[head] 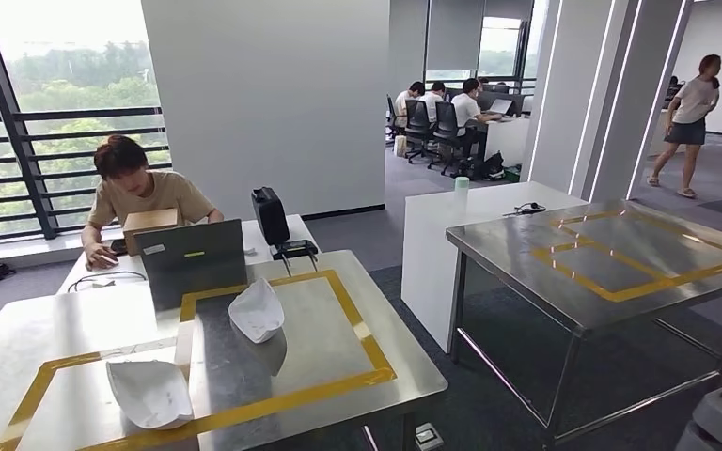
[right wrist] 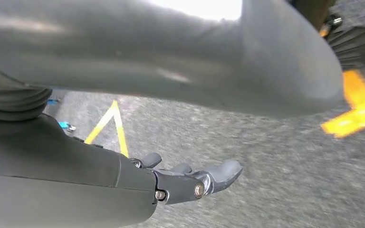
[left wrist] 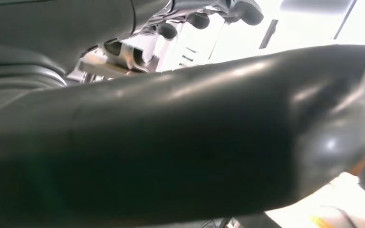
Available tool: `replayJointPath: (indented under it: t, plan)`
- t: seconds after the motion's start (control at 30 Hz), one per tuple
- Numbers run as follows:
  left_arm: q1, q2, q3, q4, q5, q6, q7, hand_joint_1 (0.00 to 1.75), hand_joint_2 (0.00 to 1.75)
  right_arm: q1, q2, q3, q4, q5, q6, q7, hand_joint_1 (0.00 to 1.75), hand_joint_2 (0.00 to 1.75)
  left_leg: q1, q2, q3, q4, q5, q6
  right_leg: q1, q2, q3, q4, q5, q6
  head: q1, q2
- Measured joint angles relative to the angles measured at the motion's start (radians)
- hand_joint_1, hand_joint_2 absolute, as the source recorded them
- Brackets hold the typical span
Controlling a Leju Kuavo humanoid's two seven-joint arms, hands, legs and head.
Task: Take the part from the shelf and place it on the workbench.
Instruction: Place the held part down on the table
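On the near left stands a steel table [head: 404, 371] marked with a yellow tape rectangle [head: 357, 331], and two white moulded parts lie on it: one part [head: 257, 309] inside the rectangle toward its far side, the other part [head: 149, 392] nearer and to the left, lying across the tape line. Beyond them, on the far edge of this table, a grey laptop [head: 192, 259] stands open with its back toward the camera, a cardboard box [head: 149, 220] behind it, and a person in a beige shirt [head: 137, 193] sits there; a black case [head: 270, 215] stands upright just right of the laptop. To the right, well apart, is a second steel table [head: 517, 268] with yellow tape lines on its top, and a white counter [head: 432, 235] sits between the two, farther back. The right hand [right wrist: 190, 178] hangs above grey carpet with its fingers [right wrist: 225, 172] extended and apart, holding nothing. The left hand [left wrist: 204, 16] shows little beyond its thumb and a few dark fingertips (whether it is open or closed I cannot tell). More people sit at desks far back, and one walks at the far right.
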Motion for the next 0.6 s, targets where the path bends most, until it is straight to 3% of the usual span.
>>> replayJointPath:
  t: [0.07,0.1,0.13,0.17,0.23,0.3,0.37,0.43,0.47,0.5,0.57,0.6]
  plan:
    - [-0.006,0.003,-0.012,0.034,0.021,0.000,0.044,0.00,0.00,0.000,0.000,0.000,0.000,-0.003,0.000,0.002,0.00,0.00,-0.001,0.002,-0.032,0.002,0.025,0.006,0.000,0.000,-0.029,0.120,-0.102,0.005,0.002,0.000]
    - [-0.011,0.006,-0.023,0.064,0.033,-0.003,0.071,0.00,0.00,0.000,0.000,0.000,0.000,-0.003,0.000,0.002,0.00,0.00,-0.001,0.004,-0.048,0.004,0.037,0.006,0.000,0.000,-0.036,0.177,-0.126,0.006,0.002,0.000]
    - [-0.020,0.009,-0.034,0.107,0.048,-0.007,0.099,0.00,0.00,0.000,0.000,0.000,0.000,-0.004,0.000,0.002,0.00,0.00,-0.002,0.005,-0.064,0.006,0.050,0.005,0.000,0.000,-0.031,0.212,-0.124,0.007,0.002,0.000]
    - [-0.029,0.013,-0.046,0.157,0.060,-0.012,0.122,0.00,0.00,0.000,0.000,0.000,0.000,-0.004,0.000,0.003,0.00,0.00,-0.001,0.006,-0.081,0.010,0.062,0.004,0.000,0.000,-0.013,0.217,-0.099,0.008,0.002,0.000]
    - [-0.045,0.020,-0.075,0.269,0.082,-0.019,0.150,0.00,0.00,-0.002,0.000,0.000,0.000,-0.004,0.000,0.003,0.00,0.00,0.000,0.007,-0.115,0.022,0.083,-0.003,0.000,0.000,0.076,0.126,-0.051,0.007,0.003,0.000]
    - [-0.055,0.025,-0.101,0.353,0.088,-0.018,0.157,0.00,0.00,-0.004,0.000,0.000,0.000,-0.004,0.000,0.002,0.00,0.00,-0.001,0.009,-0.139,0.035,0.099,-0.015,0.003,0.001,0.174,-0.015,-0.066,-0.001,0.003,0.000]
    - [-0.067,0.027,-0.119,0.415,0.088,-0.021,0.168,0.00,0.00,-0.005,0.000,0.000,0.000,-0.003,0.000,0.004,0.00,0.00,-0.002,0.010,-0.145,0.037,0.115,-0.028,0.009,0.002,0.202,-0.074,-0.089,-0.015,0.003,0.000]
    - [-0.084,0.029,-0.136,0.495,0.084,-0.047,0.213,0.00,0.00,-0.004,0.000,0.000,0.000,0.000,0.000,0.008,0.00,0.00,0.000,0.009,-0.150,0.035,0.121,-0.040,0.007,-0.001,0.189,-0.076,-0.072,-0.031,0.003,0.000]
    - [-0.090,0.032,-0.144,0.544,0.087,-0.074,0.250,0.00,0.00,-0.004,0.000,0.000,0.000,0.003,0.000,0.008,0.00,0.00,0.001,0.006,-0.156,0.048,0.099,-0.045,0.005,-0.003,0.180,-0.079,-0.060,-0.040,0.002,0.000]
    - [-0.094,0.036,-0.149,0.594,0.097,-0.111,0.295,0.00,0.00,-0.004,0.000,0.000,0.000,0.006,0.000,0.008,0.00,0.00,0.002,0.003,-0.165,0.078,0.059,-0.050,0.002,-0.005,0.169,-0.081,-0.047,-0.047,0.001,0.000]
    - [-0.090,0.048,-0.145,0.692,0.166,-0.246,0.404,0.00,0.00,-0.004,0.000,0.000,0.000,0.014,0.001,0.003,0.00,0.00,0.004,-0.001,-0.187,0.187,-0.047,-0.059,0.001,-0.006,0.142,-0.081,-0.024,-0.053,-0.001,0.000]
    - [-0.083,0.055,-0.132,0.734,0.233,-0.332,0.464,0.00,0.00,-0.002,0.000,0.001,0.000,0.015,0.002,-0.001,0.00,0.00,0.004,-0.002,-0.192,0.246,-0.078,-0.062,0.002,-0.005,0.128,-0.080,-0.013,-0.054,-0.001,0.000]
